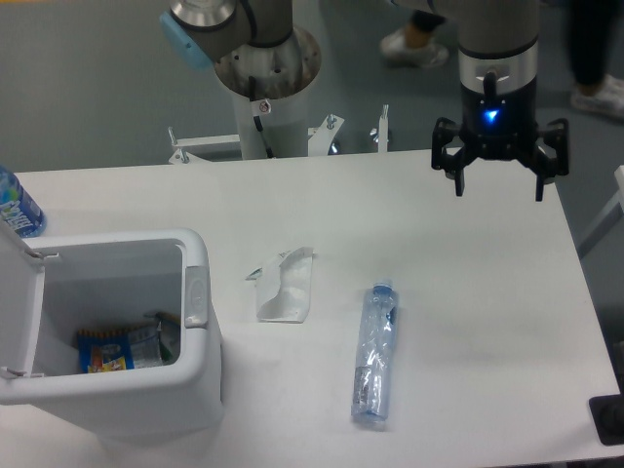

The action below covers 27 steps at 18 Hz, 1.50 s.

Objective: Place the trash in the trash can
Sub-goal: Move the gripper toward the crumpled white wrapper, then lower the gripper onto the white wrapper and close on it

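White tabletop; wrapper and crushed bottle lying mid-surface, apart. Open trash can at left, well apart from bottle. Hand above far right edge, spread wide, holding nothing.

We see a white counter filling most of the view under even, soft light. Beyond its far edge lies a grey-green floor. At the top right, shoes and dark trouser legs of people standing on that floor show partly.
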Tool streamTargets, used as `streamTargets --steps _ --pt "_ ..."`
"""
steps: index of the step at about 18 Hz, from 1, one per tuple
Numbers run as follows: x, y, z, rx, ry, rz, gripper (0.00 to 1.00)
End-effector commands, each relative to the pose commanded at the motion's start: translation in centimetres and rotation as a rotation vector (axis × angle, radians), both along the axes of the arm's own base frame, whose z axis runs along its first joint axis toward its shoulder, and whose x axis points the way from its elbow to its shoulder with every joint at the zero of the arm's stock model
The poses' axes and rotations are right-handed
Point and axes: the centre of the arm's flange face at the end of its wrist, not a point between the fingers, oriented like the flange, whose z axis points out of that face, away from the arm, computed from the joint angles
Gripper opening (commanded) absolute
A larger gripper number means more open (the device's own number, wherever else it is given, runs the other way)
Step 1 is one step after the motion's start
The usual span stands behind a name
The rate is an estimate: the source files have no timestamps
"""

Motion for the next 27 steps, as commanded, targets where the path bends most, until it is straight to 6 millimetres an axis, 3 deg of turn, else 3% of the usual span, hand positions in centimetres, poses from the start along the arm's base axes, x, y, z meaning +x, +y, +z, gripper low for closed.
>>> streamTargets --steps 3,7,10,15,18,25,27 --pt "0.3 0.3 -1.3 -0.01 -0.021 -0.006 1.0" --pt "1.7 0.5 -5.1 -0.01 -0.045 0.004 1.0" --pt "4.5 3.9 -9.1 -0.018 -0.089 -0.018 1.0" --pt "8.6 7.1 -15.7 -0.086 -0.191 -0.101 1.0" --pt "12.0 9.0 -18.4 -0.076 -0.271 -0.162 1.0" --pt "17.8 12.0 -25.8 -0.103 -0.4 -0.257 1.0" --pt "19.5 13.1 -26.5 -0.095 -0.39 -0.254 1.0"
